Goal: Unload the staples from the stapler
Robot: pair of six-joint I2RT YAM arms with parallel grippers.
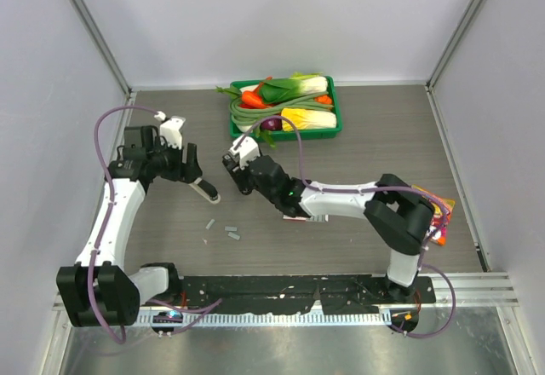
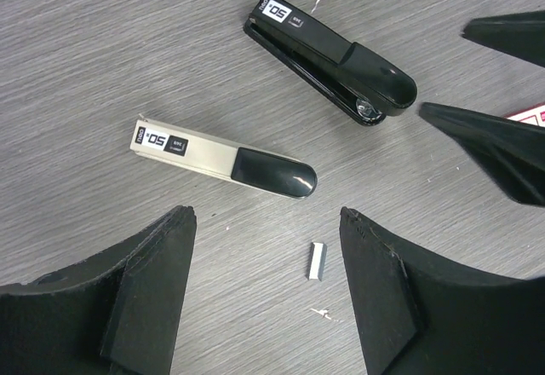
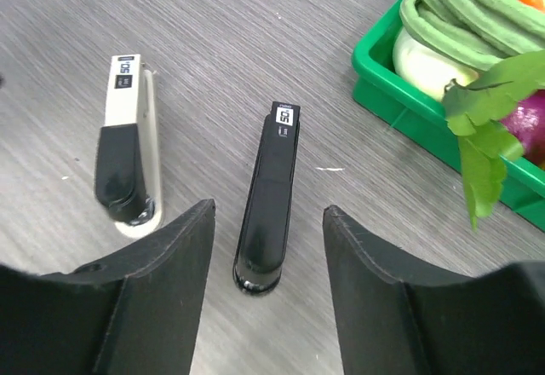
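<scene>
Currently, the staples (image 1: 230, 232) are lying loose on the counter (image 1: 358, 136) as short silvery strips, grouped near the front between the two arms. Three strips are showing in the top view, one set slightly apart to the left of the other two. In the left wrist view, a single staple strip (image 2: 317, 260) is lying on the counter below the gap between the fingers, closer to the right-hand finger and touching neither.

Just beyond that strip, the beige stapler (image 2: 226, 158) is lying flat, and the black stapler (image 2: 332, 60) is lying further out, apart from it. The two staplers are not touching.

The left hand (image 2: 266, 220) is hovering over the counter with its fingers spread and nothing between them. The right hand (image 3: 268, 209) is also spread. Its fingers are standing on either side of the front end of the black stapler (image 3: 268, 196) with a gap on both sides, so nothing is being pinched. The beige stapler (image 3: 126, 141) is lying just outside its left-hand finger.

At the far side of the counter, a green tray (image 1: 336, 124) is holding vegetables. A corner of a red-and-white box (image 2: 530, 112) is showing at the right edge of the left wrist view.
</scene>
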